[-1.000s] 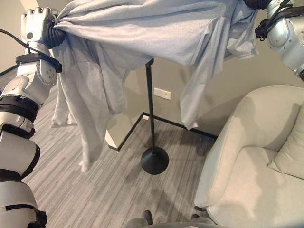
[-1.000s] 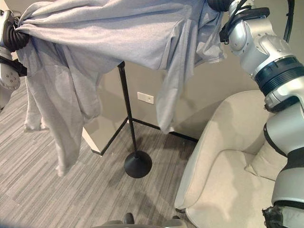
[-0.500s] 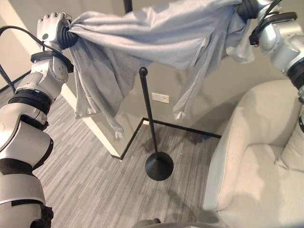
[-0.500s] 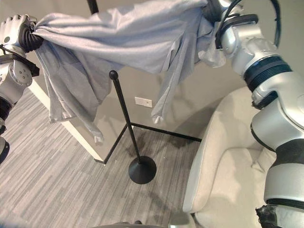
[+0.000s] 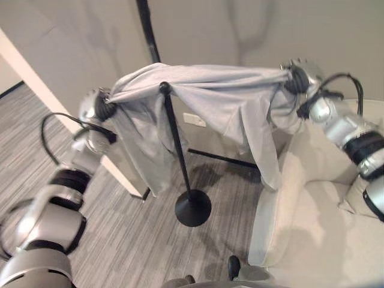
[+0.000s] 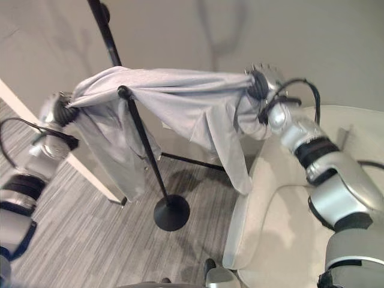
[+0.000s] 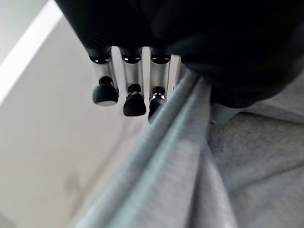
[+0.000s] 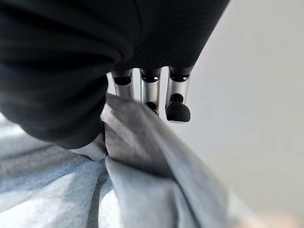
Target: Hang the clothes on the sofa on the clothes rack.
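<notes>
While both hands are raised, a grey garment stretches between them.
Left hand (image 5: 95,108): at the left, fingers bunched round one end of the garment; its wrist view shows cloth pinched between thumb and fingers (image 7: 134,97).
Garment (image 5: 210,96): held up off the sofa, spread across the rack's side peg, loose parts hanging down on both sides of the pole.
Rack (image 5: 178,150): black pole on a round base on the floor, left of the sofa; the peg's knob shows in front of the cloth.
Right hand (image 5: 298,74): at the right, above the sofa, closed on the garment's other end.
Sofa (image 5: 324,234): pale, at the near right, with a cushion (image 5: 359,192).
</notes>
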Motion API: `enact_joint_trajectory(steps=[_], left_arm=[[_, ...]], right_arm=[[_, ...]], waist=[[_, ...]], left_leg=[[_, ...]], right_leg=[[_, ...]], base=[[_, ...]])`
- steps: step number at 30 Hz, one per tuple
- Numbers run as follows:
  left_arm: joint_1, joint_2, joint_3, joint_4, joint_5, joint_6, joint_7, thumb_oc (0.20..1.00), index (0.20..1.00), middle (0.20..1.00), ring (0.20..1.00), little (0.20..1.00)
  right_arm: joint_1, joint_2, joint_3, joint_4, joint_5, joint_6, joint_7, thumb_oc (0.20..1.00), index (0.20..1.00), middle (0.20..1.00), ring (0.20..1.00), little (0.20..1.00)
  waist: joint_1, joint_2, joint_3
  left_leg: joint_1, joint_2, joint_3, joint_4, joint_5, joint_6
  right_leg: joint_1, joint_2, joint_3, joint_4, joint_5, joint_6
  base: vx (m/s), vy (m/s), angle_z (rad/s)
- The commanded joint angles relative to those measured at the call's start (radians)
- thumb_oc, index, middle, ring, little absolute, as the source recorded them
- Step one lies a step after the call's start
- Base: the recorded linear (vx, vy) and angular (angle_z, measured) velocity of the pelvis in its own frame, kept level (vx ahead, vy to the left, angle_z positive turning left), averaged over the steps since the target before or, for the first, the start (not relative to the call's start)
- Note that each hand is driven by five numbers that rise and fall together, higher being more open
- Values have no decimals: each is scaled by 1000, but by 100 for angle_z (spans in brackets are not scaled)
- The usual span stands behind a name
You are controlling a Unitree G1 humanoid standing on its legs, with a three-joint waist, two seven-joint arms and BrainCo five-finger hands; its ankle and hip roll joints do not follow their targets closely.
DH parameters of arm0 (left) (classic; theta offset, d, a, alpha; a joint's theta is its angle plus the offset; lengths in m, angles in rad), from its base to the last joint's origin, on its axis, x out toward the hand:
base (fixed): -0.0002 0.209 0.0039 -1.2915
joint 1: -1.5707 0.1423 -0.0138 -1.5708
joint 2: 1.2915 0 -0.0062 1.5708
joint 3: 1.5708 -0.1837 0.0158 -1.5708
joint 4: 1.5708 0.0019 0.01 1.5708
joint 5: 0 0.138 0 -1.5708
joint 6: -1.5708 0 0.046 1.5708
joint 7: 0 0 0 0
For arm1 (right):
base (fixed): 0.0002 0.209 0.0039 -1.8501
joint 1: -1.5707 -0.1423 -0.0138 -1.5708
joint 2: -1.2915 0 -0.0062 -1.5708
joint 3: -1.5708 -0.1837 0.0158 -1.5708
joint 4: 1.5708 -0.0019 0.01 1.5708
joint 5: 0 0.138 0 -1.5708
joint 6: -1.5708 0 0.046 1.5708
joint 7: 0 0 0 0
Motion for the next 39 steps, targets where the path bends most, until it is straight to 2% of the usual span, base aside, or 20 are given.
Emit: enact_joint_trajectory(steps=[1,4,5,8,9,10,12,14,15,17,18,19,20,21,25,28,31,33,35,39], left_arm=[[95,-3,103,77,23,42,7,200,200,200,200,200],[175,-100,149,71,5,40,1,200,200,200,200,200],[176,-100,148,71,5,40,1,200,200,200,200,200],[247,-269,211,-11,-64,8,-24,200,200,200,200,200],[247,-270,211,-11,-64,8,-24,420,420,420,420,420],[279,-389,267,-89,-162,-20,-64,1000,1000,1000,1000,1000],[317,-530,337,-109,-363,-30,-104,1000,1000,1000,1000,1000],[368,-645,373,-153,-520,-13,-180,1000,1000,1000,1000,1000],[368,-645,373,-153,-520,-13,-180,1000,1000,1000,1000,1000],[441,-675,347,-151,-554,7,-247,1000,1000,1000,1000,1000],[494,-676,350,-77,-577,14,-287,1000,1000,1000,1000,1000],[496,-675,348,-76,-577,13,-288,1000,1000,1000,1000,1000],[578,-660,407,-12,-631,30,-338,1000,1000,1000,1000,1000],[579,-660,407,-12,-631,30,-338,1000,1000,1000,1000,1000],[641,-597,554,109,-670,16,-325,1000,1000,1000,1000,1000],[676,-558,604,215,-660,-19,-314,1000,1000,1000,1000,1000],[691,-532,629,290,-659,-37,-303,1000,1000,1000,1000,1000],[707,-511,705,458,-695,-46,-298,1000,1000,1000,1000,1000],[720,-510,746,560,-712,-35,-303,1000,1000,1000,1000,1000],[720,-532,715,727,-681,-4,-337,1000,1000,1000,1000,1000]], right_arm=[[111,-26,-163,25,8,24,-27,200,200,200,200,200],[266,77,-300,-63,10,25,-25,200,200,200,200,200],[267,77,-301,-64,10,26,-25,200,200,200,200,200],[420,234,-376,-137,-2,8,-2,200,200,200,200,200],[420,234,-376,-137,-2,8,-2,200,200,200,200,200],[490,311,-383,-167,33,-14,24,1000,1000,1000,1000,1000],[586,406,-401,-200,158,-34,63,1000,1000,1000,1000,1000],[674,452,-394,-234,250,-27,127,1000,1000,1000,1000,1000],[674,452,-394,-234,250,-27,127,1000,1000,1000,1000,1000],[754,496,-401,-273,362,-12,188,1000,1000,1000,1000,1000],[807,551,-438,-273,488,-2,221,1000,1000,1000,1000,1000],[809,551,-439,-274,489,-1,222,1000,1000,1000,1000,1000],[884,614,-534,-276,695,42,260,1000,1000,1000,1000,1000],[885,614,-534,-276,695,42,260,1000,1000,1000,1000,1000],[959,590,-776,-318,595,23,220,1000,1000,1000,1000,1000],[1004,573,-880,-290,484,-29,193,1000,1000,1000,1000,1000],[1017,569,-940,-242,486,-48,173,1000,1000,1000,1000,1000],[1025,609,-1101,-134,609,-26,140,1000,1000,1000,1000,1000],[1024,615,-1217,44,660,-11,123,1000,1000,1000,1000,1000],[998,569,-1305,564,759,5,173,1000,1000,1000,1000,1000]], waist=[[-1,-33,-82],[-7,-31,-100],[-7,-31,-102],[-17,-20,-128],[-17,-20,-130],[-26,-16,-150],[-35,-8,-183],[-37,-2,-209],[-37,-2,-209],[-30,1,-223],[-25,0,-241],[-24,0,-243],[-15,-10,-284],[-15,-8,-284],[-19,-1,-309],[-21,4,-312],[-25,4,-313],[-33,-6,-329],[-33,-9,-342],[-25,-10,-356]], left_leg=[[-18,4,-40,-33,83,-15],[-32,2,-39,-33,82,-15],[-33,2,-39,-33,82,-15],[-51,3,-38,-33,85,-16],[-53,3,-38,-33,85,-16],[-59,5,-38,-33,86,-19],[-69,6,-33,-33,87,-22],[-68,7,-33,-33,83,-24],[-68,7,-33,-33,83,-24],[-61,9,-36,-33,74,-26],[-61,11,-37,-33,72,-29],[-60,11,-36,-33,70,-29],[-63,12,-33,-33,69,-34],[-58,13,-33,-33,60,-34],[-62,14,-41,-33,55,-37],[-65,17,-44,-33,56,-43],[-66,19,-40,-33,55,-47],[-73,16,-37,-33,54,-50],[-75,15,-39,-33,49,-51],[-74,17,-41,-33,43,-53]], right_leg=[[27,-69,84,-13,24,41],[14,-68,91,-20,23,42],[13,-68,91,-20,23,42],[-15,-65,101,-22,15,44],[-16,-65,101,-22,15,44],[-27,-64,106,-22,17,45],[-42,-63,119,-22,27,46],[-47,-63,125,-22,33,46],[-47,-63,125,-22,33,46],[-45,-62,128,-22,32,46],[-50,-62,127,-22,34,47],[-49,-61,128,-22,33,47],[-60,-63,127,-22,42,47],[-55,-61,127,-22,34,48],[-68,-61,128,-22,37,46],[-79,-59,123,-22,34,46],[-85,-57,125,-22,34,46],[-95,-57,130,-22,42,48],[-96,-55,133,-22,41,48],[-94,-50,141,-22,40,45]], base=[[17,-35,5],[2,-9,1],[0,0,0],[0,0,0],[0,0,0],[0,0,0],[-3,3,-2],[-9,14,-9],[1,14,-6],[0,0,0],[8,-6,-3],[8,-8,-9],[31,0,-10],[-10,3,-7],[6,14,-3],[-2,8,0],[2,0,-4],[23,-14,-4],[44,-15,-2],[27,-7,0]])
